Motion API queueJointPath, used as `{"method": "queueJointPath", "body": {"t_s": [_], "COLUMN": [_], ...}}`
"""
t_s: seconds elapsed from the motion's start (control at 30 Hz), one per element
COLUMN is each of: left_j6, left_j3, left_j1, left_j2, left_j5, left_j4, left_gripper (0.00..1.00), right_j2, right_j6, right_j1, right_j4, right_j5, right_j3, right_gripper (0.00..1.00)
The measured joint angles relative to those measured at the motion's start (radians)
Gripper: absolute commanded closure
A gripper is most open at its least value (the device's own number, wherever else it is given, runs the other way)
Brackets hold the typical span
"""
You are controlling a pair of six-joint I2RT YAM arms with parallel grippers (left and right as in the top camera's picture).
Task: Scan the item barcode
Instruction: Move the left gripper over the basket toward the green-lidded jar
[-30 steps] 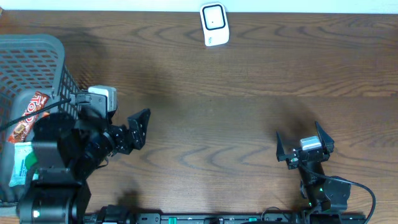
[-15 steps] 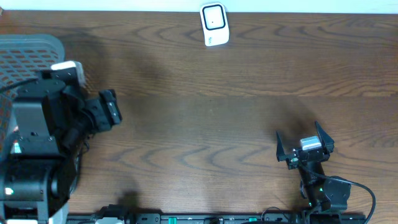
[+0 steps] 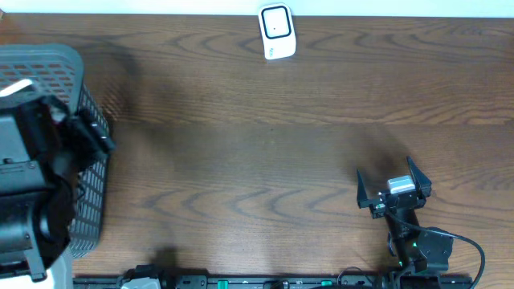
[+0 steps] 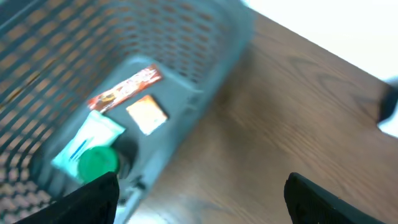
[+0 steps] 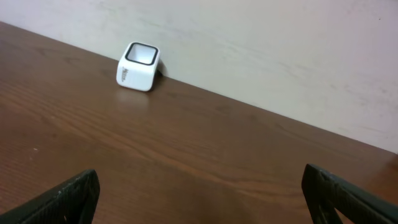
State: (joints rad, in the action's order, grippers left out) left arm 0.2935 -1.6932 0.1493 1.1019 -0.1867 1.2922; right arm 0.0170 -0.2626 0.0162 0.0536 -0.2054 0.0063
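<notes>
Items for scanning lie in the grey mesh basket (image 4: pixel 186 37), below and to the left of the left gripper (image 4: pixel 208 202): a red snack wrapper (image 4: pixel 124 87), a small orange packet (image 4: pixel 147 114) just beside it, a white-and-green packet (image 4: pixel 87 144), and a green round cap (image 4: pixel 98 163) touching that packet. The left gripper's fingers stand wide apart with nothing between them, above the basket's right wall and the wooden table (image 3: pixel 265 160). From overhead, the left arm covers most of the basket at the table's left edge. The right gripper (image 3: pixel 393 186) is likewise spread wide and empty, low over the table at near right. A white barcode scanner (image 3: pixel 276 30) stands at the far edge, well apart from both grippers.
</notes>
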Motion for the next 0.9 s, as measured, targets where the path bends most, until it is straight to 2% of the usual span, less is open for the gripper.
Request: {"method": "queueJointPath", "body": {"t_s": [0.1, 0.3, 0.9], "left_j6": [0.041, 0.100, 0.126], "left_j3": [0.000, 0.000, 0.020], "left_j1": [0.082, 0.162, 0.171], "left_j2": [0.002, 0.003, 0.106], "left_j5": [-0.004, -0.008, -0.007], "left_j4": [0.018, 0.037, 0.059], "left_gripper": [0.15, 0.15, 0.15], "right_j2": [0.000, 0.000, 0.000], "right_j6": [0.000, 0.000, 0.000], "right_j1": [0.000, 0.000, 0.000], "right_j4": [0.000, 0.000, 0.000], "right_j5": [0.000, 0.000, 0.000], "right_j3": [0.000, 0.000, 0.000], "right_gripper": [0.01, 0.01, 0.01]}}
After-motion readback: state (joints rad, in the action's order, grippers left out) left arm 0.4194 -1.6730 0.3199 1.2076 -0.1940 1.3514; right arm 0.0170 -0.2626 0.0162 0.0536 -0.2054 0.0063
